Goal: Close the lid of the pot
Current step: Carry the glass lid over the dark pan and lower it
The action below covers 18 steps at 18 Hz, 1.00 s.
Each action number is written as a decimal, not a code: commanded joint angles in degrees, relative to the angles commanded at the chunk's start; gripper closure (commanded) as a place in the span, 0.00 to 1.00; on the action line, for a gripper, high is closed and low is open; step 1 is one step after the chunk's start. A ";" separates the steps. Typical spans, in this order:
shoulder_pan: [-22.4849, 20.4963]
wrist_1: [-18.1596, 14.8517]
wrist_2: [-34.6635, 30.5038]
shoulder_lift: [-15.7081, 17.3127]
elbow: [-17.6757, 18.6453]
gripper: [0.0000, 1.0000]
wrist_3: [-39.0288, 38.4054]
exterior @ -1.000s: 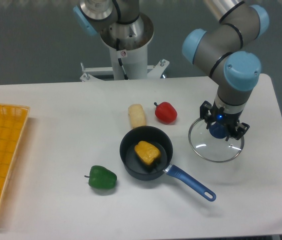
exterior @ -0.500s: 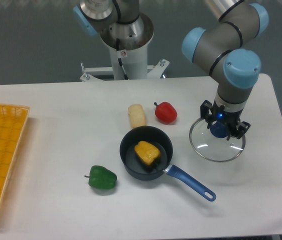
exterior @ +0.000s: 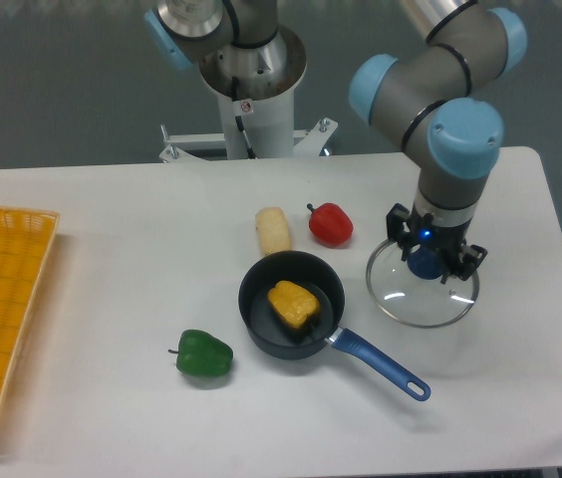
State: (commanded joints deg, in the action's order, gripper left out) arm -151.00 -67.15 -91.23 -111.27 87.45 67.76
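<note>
The pot (exterior: 292,305) is a small dark saucepan at the table's middle, with a yellow food piece (exterior: 292,302) inside and a long blue handle (exterior: 381,365) pointing to the lower right. The lid (exterior: 421,284) is a clear glass disc with a metal rim and a blue knob (exterior: 423,262), to the right of the pot. My gripper (exterior: 425,257) is shut on the knob and holds the lid, which is well above the table.
A red pepper (exterior: 330,224) and a pale corn piece (exterior: 273,230) lie just behind the pot. A green pepper (exterior: 204,354) lies to its front left. A yellow basket (exterior: 2,309) sits at the left edge. The robot base (exterior: 252,80) stands behind the table.
My gripper has moved a little to the left, toward the pot, carrying the lid with it. The pot and the vegetables have not moved.
</note>
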 joint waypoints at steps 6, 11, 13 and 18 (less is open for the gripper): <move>4.04 -0.70 -0.18 0.88 0.35 0.44 -4.38; 7.99 -0.26 -0.79 0.53 1.49 0.44 -10.36; 9.40 -0.35 -1.67 0.70 1.58 0.44 -11.42; 12.56 -0.70 -2.99 1.49 2.72 0.44 -13.44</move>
State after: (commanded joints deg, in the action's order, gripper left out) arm -138.43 -67.85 -94.22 -109.78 90.17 54.32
